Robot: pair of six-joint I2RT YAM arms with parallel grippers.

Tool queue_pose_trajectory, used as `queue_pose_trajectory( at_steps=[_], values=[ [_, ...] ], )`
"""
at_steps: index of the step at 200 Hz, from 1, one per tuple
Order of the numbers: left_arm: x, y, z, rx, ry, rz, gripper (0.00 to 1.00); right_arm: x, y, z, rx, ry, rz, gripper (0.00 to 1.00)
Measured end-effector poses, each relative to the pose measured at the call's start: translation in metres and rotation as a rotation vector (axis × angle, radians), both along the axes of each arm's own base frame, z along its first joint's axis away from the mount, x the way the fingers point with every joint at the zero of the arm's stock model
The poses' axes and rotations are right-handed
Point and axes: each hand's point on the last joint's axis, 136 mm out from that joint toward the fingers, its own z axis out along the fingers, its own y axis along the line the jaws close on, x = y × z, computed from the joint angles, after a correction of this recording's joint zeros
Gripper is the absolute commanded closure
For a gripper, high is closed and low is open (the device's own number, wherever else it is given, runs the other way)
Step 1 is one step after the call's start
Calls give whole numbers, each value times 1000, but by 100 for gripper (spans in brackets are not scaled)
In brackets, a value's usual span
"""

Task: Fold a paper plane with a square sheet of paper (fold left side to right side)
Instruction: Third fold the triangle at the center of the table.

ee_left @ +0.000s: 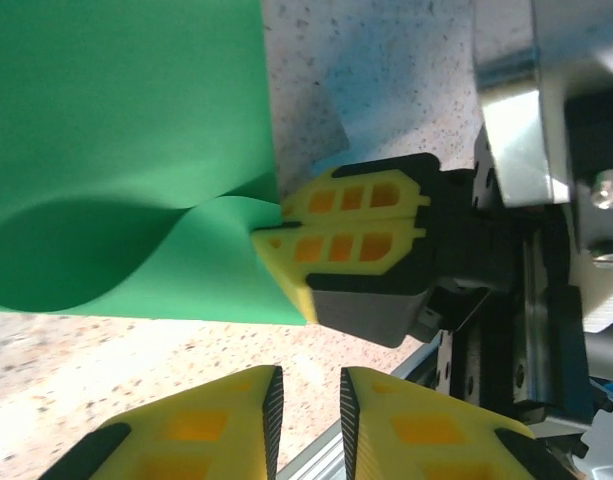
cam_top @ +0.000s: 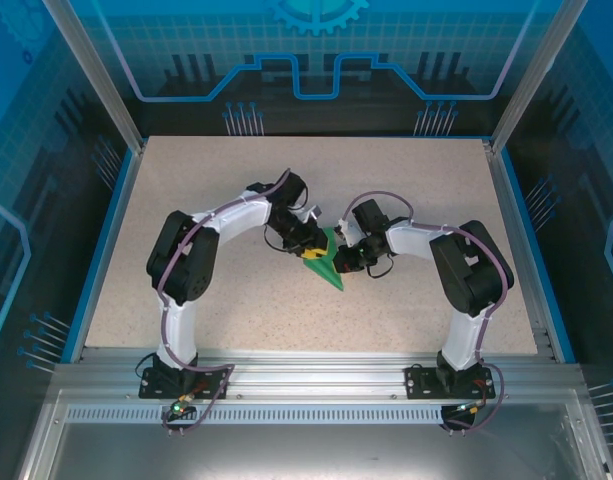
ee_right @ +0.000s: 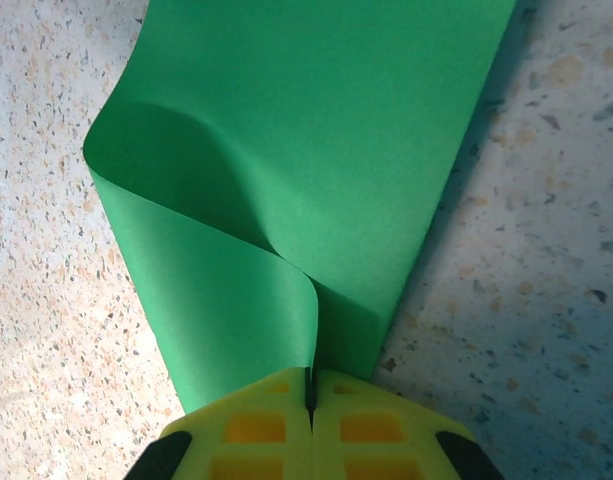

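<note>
On the speckled tabletop (cam_top: 186,180), mid-table, we see the right gripper (ee_right: 311,390) clamping the green sheet of paper (ee_right: 316,130) at its curled edge. The left gripper (ee_left: 308,400), narrowly parted and empty, faces it just beside.

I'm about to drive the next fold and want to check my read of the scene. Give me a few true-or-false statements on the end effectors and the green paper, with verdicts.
1. The right end effector is shut on an edge of the green paper. True.
2. The left end effector is gripping the paper. False: its fingers stand slightly apart with nothing between them, just off the paper's edge.
3. The paper lies completely flat. False: one part bulges up in a curl next to the right end effector's grip.
4. The paper sits near the middle of the table. True.
</note>
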Motion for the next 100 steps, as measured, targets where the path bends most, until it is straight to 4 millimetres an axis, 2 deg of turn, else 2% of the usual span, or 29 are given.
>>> queue_pose_trajectory(
  at_steps=[38,100],
  values=[
    [-1,-12,-3,-17,5,0,74,0,0,0,0,0,0,98],
    [-2,-8,-31,33,53,17,74,0,0,0,0,0,0,98]
  ],
)
